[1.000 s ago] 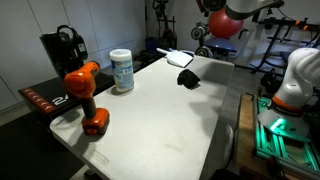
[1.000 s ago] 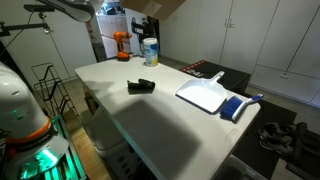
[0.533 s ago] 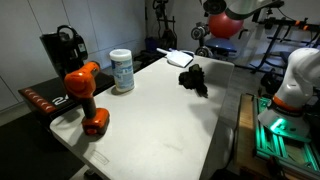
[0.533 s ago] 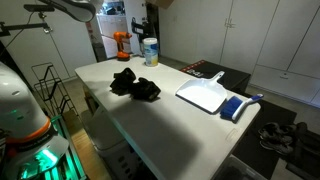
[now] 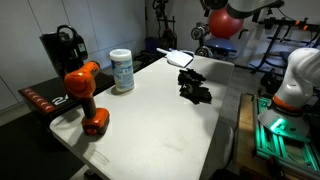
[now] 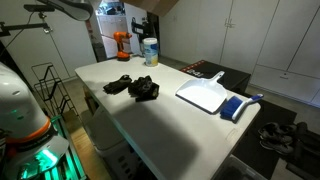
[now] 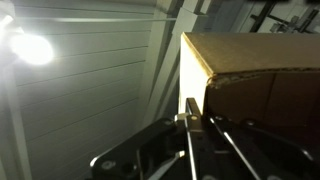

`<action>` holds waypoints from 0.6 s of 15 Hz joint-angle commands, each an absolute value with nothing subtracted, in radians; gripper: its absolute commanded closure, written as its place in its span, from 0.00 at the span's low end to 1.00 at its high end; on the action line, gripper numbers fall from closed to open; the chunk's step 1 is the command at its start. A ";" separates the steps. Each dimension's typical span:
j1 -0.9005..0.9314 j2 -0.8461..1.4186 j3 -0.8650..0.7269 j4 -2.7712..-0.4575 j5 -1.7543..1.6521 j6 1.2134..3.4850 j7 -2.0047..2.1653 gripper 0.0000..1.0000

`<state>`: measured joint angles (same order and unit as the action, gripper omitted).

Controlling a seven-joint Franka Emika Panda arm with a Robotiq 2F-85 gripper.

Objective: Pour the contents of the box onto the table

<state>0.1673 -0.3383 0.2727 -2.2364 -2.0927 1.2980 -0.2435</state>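
Note:
In the wrist view my gripper (image 7: pixel 200 118) is shut on a brown cardboard box (image 7: pixel 262 70). One dark finger presses against the box's side wall. The box and the gripper are high above the table, mostly out of both exterior views. A pile of black items (image 5: pixel 193 86) lies on the white table (image 5: pixel 150 120), towards its far end. The same pile shows in the other exterior view (image 6: pixel 135 87) near the table's edge. What the black items are cannot be told.
An orange drill (image 5: pixel 84 95), a white canister (image 5: pixel 122 70) and a black machine (image 5: pixel 62 48) stand along one side of the table. A white dustpan (image 6: pixel 203 95) and a blue brush (image 6: pixel 238 106) lie at its other end. The robot base (image 6: pixel 22 110) stands beside the table.
One small black item lay on the table a second ago. More black items have dropped beside it, and the pile has spread and settled.

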 commanded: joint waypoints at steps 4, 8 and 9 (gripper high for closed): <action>0.216 -0.338 0.252 -2.087 -1.780 1.243 -0.243 0.99; 0.214 -0.339 0.229 -1.997 -1.600 1.230 -0.220 0.99; 0.213 -0.345 0.216 -1.979 -1.556 1.240 -0.212 0.99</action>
<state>0.1949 -0.3430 0.2467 -2.0401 -1.6678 1.2556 -0.2318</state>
